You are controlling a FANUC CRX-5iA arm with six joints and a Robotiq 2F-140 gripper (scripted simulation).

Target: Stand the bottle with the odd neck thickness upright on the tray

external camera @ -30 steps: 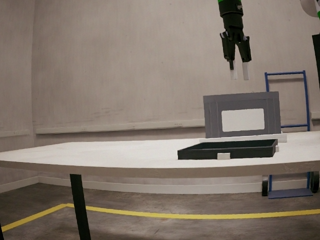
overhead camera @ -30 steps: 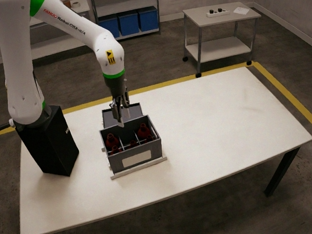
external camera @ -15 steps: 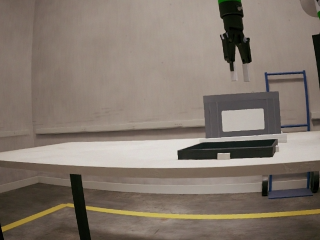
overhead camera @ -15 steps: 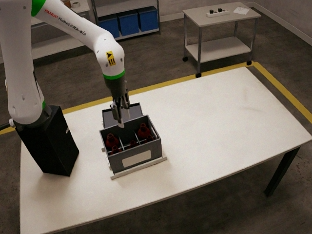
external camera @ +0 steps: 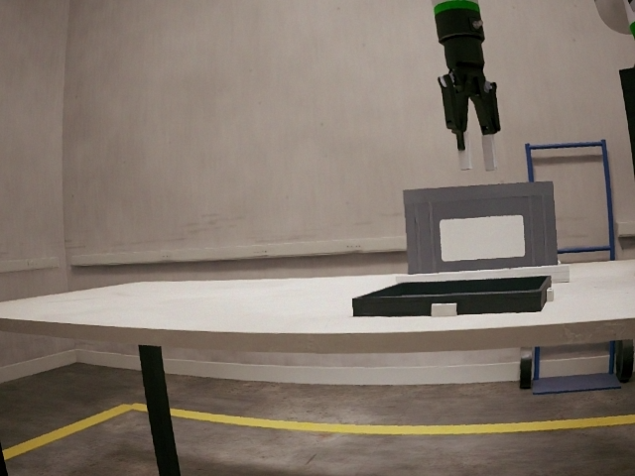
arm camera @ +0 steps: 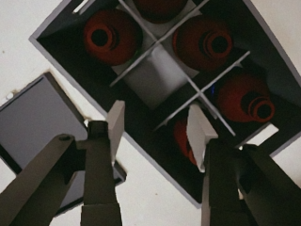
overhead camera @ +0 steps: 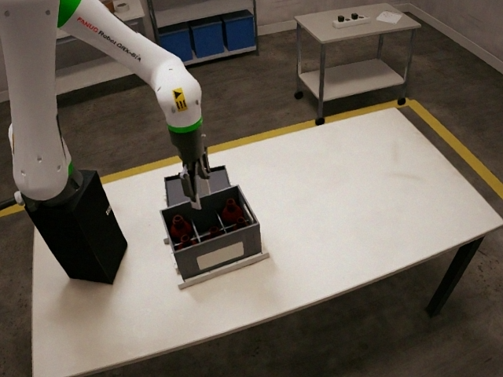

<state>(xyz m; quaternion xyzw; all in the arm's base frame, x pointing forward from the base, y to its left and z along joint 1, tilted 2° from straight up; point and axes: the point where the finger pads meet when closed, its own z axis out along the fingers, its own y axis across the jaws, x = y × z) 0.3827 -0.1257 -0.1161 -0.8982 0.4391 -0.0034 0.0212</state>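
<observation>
A grey crate (overhead camera: 251,239) (external camera: 420,235) (arm camera: 63,8) with dividers stands on the white table. One cell (arm camera: 157,78) is empty. A dark shallow tray (overhead camera: 214,178) (external camera: 450,301) (arm camera: 38,126) lies right behind the crate. My gripper (overhead camera: 196,203) (external camera: 476,161) (arm camera: 156,117) hangs a little above the crate's back edge, fingers partly apart with nothing between them.
The black robot pedestal (overhead camera: 77,231) stands on the table to the left of the crate. A grey trolley (overhead camera: 357,40) and shelves with blue bins (overhead camera: 207,36) stand beyond the table. A blue hand truck (external camera: 567,148) stands by the wall.
</observation>
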